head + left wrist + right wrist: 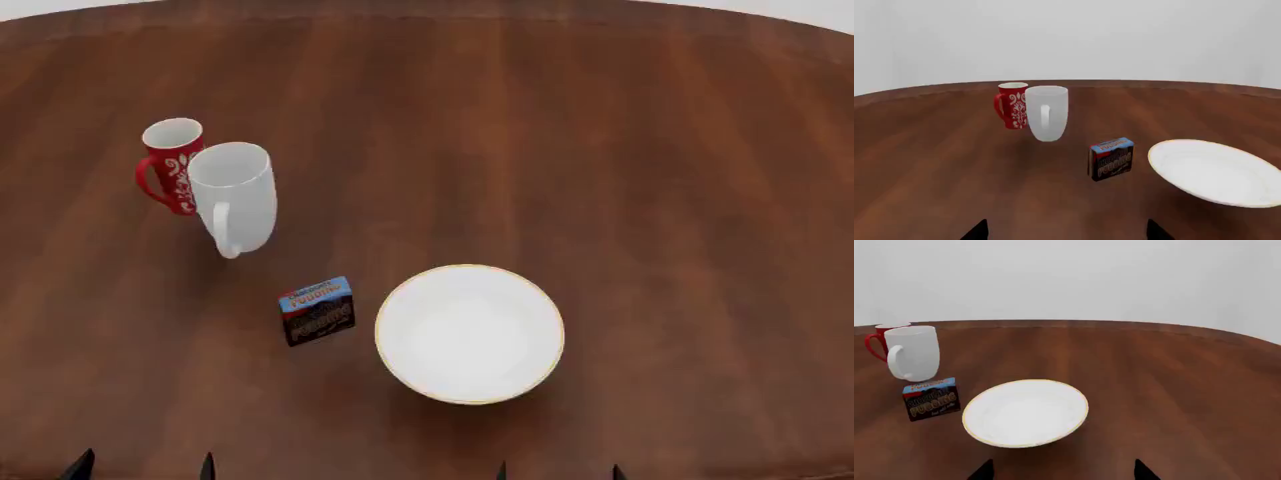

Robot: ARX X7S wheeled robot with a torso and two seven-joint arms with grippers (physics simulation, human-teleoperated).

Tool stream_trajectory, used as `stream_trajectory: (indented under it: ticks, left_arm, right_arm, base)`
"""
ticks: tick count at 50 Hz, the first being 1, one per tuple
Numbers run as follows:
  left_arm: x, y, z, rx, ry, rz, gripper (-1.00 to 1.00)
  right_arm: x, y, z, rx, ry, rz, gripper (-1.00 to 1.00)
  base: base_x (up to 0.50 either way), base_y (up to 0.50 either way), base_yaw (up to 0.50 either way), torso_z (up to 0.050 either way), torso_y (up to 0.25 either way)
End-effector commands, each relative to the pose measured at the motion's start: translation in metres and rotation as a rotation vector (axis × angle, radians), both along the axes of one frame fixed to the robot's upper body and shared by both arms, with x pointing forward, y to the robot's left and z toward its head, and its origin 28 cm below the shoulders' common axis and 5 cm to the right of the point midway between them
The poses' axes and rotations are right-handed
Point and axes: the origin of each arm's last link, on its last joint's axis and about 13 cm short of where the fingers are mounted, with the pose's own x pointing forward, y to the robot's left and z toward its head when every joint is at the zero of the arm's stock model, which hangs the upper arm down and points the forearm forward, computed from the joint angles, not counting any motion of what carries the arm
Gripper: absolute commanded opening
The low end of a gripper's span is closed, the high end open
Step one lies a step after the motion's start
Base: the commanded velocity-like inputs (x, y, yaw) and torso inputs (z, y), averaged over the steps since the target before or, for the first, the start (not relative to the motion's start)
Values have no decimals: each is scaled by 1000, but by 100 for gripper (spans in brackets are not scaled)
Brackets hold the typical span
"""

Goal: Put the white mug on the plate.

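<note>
The tall white mug (pixel 234 196) stands upright on the brown table at the left, handle toward me, touching or nearly touching the smaller red patterned mug (pixel 170 163) behind it. It also shows in the left wrist view (pixel 1047 112) and the right wrist view (pixel 914 352). The round white gold-rimmed plate (pixel 469 333) lies empty near the front middle; it also shows in the left wrist view (pixel 1217 171) and the right wrist view (pixel 1025 412). My left gripper (pixel 144 467) and right gripper (pixel 559 470) are open and empty at the front edge, only fingertips showing.
A small dark pudding box with a blue top (pixel 318 310) stands between the white mug and the plate, close to the plate's left rim. The round wooden table (pixel 641 150) reaches back to a curved far edge, with a pale wall behind.
</note>
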Motion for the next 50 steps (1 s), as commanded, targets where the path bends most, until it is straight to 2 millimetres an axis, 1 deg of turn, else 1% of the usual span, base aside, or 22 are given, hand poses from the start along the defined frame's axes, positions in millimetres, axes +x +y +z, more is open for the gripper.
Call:
stream_trajectory:
  ticks: [1,11,16,21,24,25,28,30,32,33,35,40,50]
  left_arm:
    - [0,0,-1,0,0,0,100]
    - [3,1,1,-29,10,-20,100]
    - [7,2,17,2,-42,-27,100]
    - [14,6,42,44,-97,-40,100]
    - [21,8,63,74,-140,-39,100]
    - [24,9,69,75,-149,-40,100]
    - [30,12,87,39,-162,-77,100]
    - [32,15,102,77,-203,-47,100]
    - [32,16,114,57,-216,-61,100]
    - [32,17,124,55,-230,-66,100]
    - [34,17,136,72,-240,-64,100]
    - [38,17,148,43,-237,-69,100]
    - [40,18,155,20,-245,-77,100]
  right_arm:
    - [0,0,-1,0,0,0,100]
    - [2,2,4,3,17,-3,100]
    - [7,2,12,-3,14,-19,100]
    - [12,2,38,-52,-56,-9,100]
    - [19,0,64,-8,-94,29,100]
    - [22,-1,74,-19,-108,29,100]
    - [28,-2,100,-25,-160,34,100]
    - [29,-2,116,2,-179,62,100]
    - [29,-2,127,-12,-205,57,100]
    - [29,-3,136,-30,-229,46,100]
    - [28,-3,148,-26,-243,52,100]
    - [25,-4,163,-21,-279,49,100]
    - [25,-4,177,-5,-304,41,100]
  base:
    - [0,0,0,0,0]
    - [0,0,0,0,0]
    - [0,0,0,0,0]
    - [0,0,0,0,0]
    - [0,0,0,0,0]
    - [0,0,0,0,0]
    - [0,0,0,0,0]
    - [0,0,0,0,0]
    - [0,0,0,0,0]
    - [0,0,0,0,0]
    - [0,0,0,0,0]
    - [0,0,0,0,0]
    - [0,0,0,0,0]
